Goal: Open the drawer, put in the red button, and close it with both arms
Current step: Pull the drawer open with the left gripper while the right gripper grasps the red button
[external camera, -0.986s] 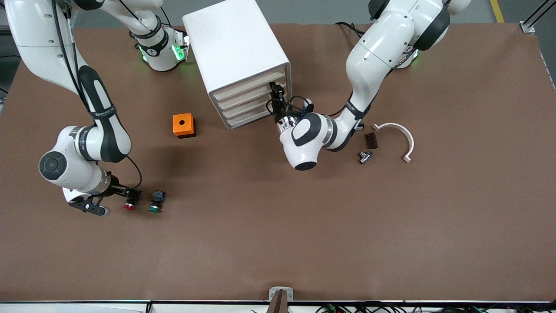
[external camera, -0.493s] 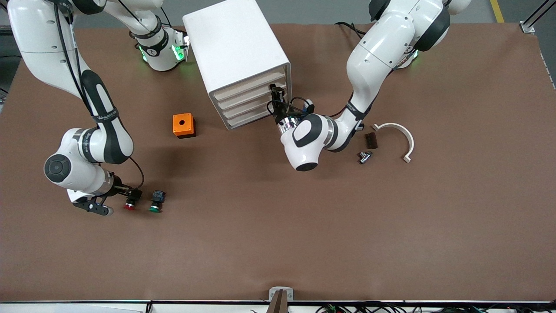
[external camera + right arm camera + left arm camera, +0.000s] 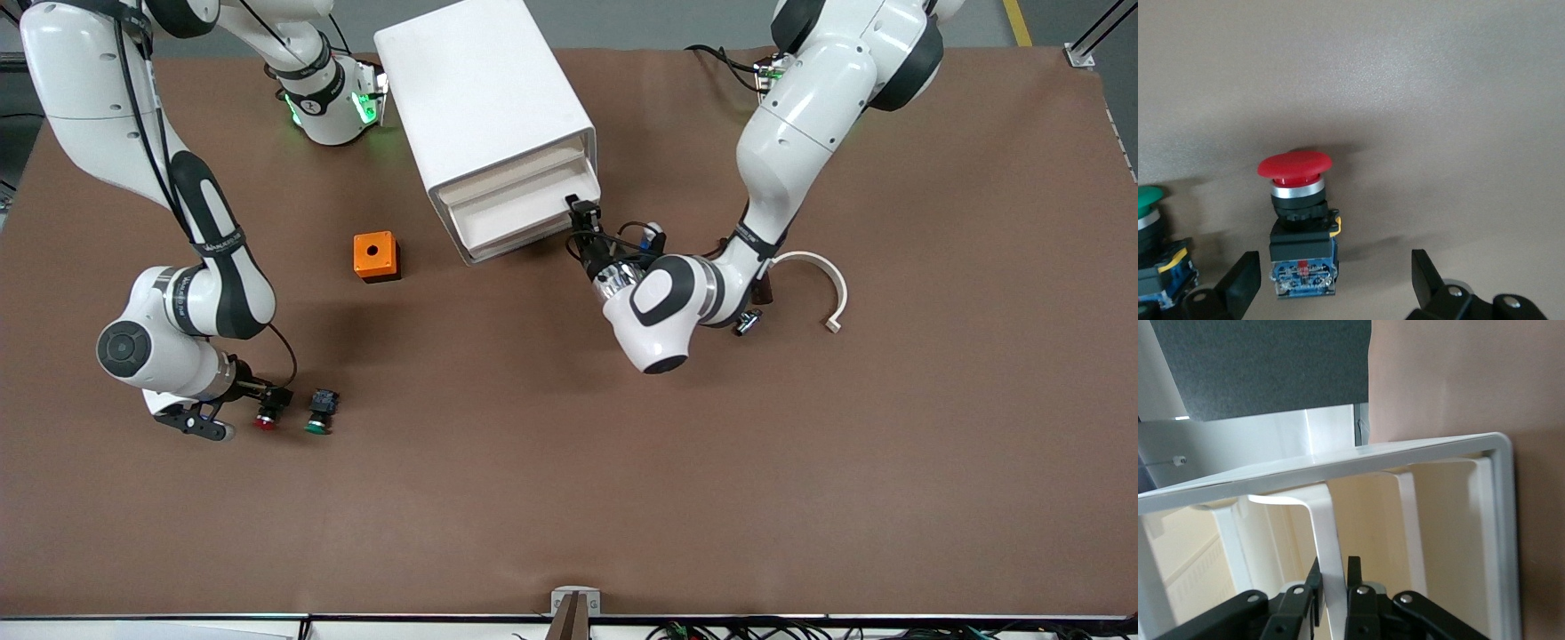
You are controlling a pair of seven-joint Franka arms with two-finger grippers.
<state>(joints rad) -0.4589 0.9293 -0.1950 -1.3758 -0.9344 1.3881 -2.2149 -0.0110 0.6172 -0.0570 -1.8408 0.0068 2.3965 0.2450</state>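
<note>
The white cabinet [image 3: 480,98] stands near the robots' bases. One of its lower drawers [image 3: 520,212] is pulled out a short way. My left gripper [image 3: 582,213] is shut on the drawer's front handle; in the left wrist view the gripper [image 3: 1335,583] clamps a thin white rib [image 3: 1328,527]. The red button [image 3: 265,420] lies on its side on the table toward the right arm's end. My right gripper [image 3: 271,400] is open around its black-and-blue body. In the right wrist view the red button [image 3: 1295,167] lies between the spread fingers [image 3: 1245,277] of the gripper [image 3: 1335,280], touching neither.
A green-capped switch [image 3: 317,425] lies right beside the red button and shows in the right wrist view [image 3: 1148,200]. An orange box with a hole [image 3: 375,256] sits beside the cabinet. A white curved piece [image 3: 813,271], a small metal part [image 3: 745,322] and a dark block [image 3: 763,292] lie by the left arm.
My left gripper has moved away from the cabinet with the handle in it, and the drawer has slid out. The right arm has shifted only slightly by the red button.
</note>
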